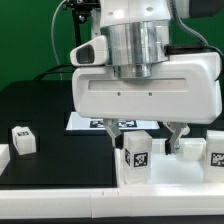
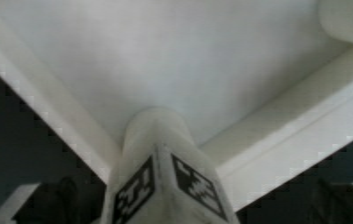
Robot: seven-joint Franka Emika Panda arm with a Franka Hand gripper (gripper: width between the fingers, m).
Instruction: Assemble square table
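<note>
While the gripper [image 2: 191, 205] hung with jaws wide on either side of the tagged leg [image 1: 137, 152], apart from it, closing on it seemed best, with it seated upright against the table top [image 1: 150, 90]

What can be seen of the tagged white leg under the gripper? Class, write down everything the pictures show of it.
The leg is a short, stubby white block, plastic by its look, with black-and-white square tags on the two faces that show. It stands upright right below the gripper, between its open jaws, which stand clear of it in the wrist view. It seems to rest on the white slab; whether it is fastened there cannot be told.
</note>
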